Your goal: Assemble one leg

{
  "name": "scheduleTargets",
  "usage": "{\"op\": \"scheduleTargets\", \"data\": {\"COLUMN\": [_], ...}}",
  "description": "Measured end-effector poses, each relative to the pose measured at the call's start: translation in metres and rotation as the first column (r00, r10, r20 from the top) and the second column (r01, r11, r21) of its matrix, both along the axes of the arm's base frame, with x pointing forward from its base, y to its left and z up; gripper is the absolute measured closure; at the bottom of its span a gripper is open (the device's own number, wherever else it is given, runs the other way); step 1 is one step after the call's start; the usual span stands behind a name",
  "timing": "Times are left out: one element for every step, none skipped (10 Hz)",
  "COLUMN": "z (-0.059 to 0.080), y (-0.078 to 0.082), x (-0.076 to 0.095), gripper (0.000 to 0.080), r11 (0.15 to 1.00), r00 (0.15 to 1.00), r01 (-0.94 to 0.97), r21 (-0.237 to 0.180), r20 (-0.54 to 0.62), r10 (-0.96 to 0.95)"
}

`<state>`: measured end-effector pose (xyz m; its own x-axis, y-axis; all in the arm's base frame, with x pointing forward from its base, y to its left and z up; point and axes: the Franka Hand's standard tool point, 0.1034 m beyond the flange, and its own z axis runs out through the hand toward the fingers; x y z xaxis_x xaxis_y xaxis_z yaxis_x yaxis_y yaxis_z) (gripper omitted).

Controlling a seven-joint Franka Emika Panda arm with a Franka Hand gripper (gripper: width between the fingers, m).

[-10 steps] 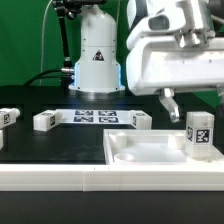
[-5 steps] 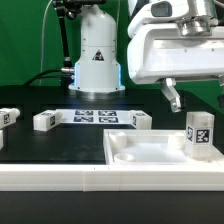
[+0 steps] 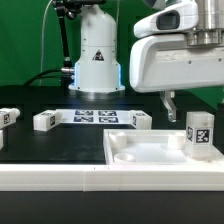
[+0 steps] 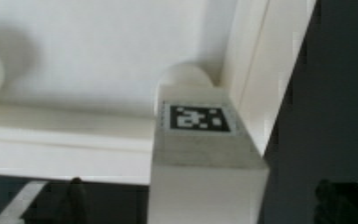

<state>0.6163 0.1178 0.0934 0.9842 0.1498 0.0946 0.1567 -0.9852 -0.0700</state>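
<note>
One leg (image 3: 198,133), a small white block with a square tag, stands upright in the near right corner of the large white tray piece (image 3: 140,152). My gripper (image 3: 190,102) hangs just above and behind it, and one silver finger (image 3: 170,103) shows to the leg's left. In the wrist view the leg (image 4: 199,118) rises between my two dark fingertips (image 4: 60,200). My gripper (image 4: 202,205) is open and does not touch the leg.
Three more legs lie on the black table: one at the far left (image 3: 8,116), one beside it (image 3: 45,120) and one near the tray's back edge (image 3: 140,120). The marker board (image 3: 95,116) lies between them. The robot base (image 3: 97,55) stands behind.
My gripper has turned in place. The standing leg has not moved.
</note>
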Motion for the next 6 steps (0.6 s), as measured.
{"op": "scheduleTargets", "data": {"z": [0.0000,-0.0003,-0.0003,-0.0009,-0.0010,-0.0010], "y": [-0.0013,-0.0022,-0.0013,-0.0012,-0.0014,-0.0014], "x": [-0.0021,-0.0011,0.0022,0.0016,0.0017,0.0017], "gripper": [0.0151,0.0151,0.0151,0.0151,0.0276,0.0416], "r11": [1.000,1.000,1.000,1.000,1.000,1.000], "r00": [0.997,0.993,0.996,0.995,0.995,0.995], "r01": [-0.021,-0.030,-0.029,-0.029,-0.029,-0.029], "r21": [-0.007,-0.008,-0.007,-0.007,-0.007,-0.007], "r20": [-0.071,-0.111,-0.089,-0.090,-0.091,-0.091], "r10": [0.020,0.029,0.028,0.028,0.028,0.028]}}
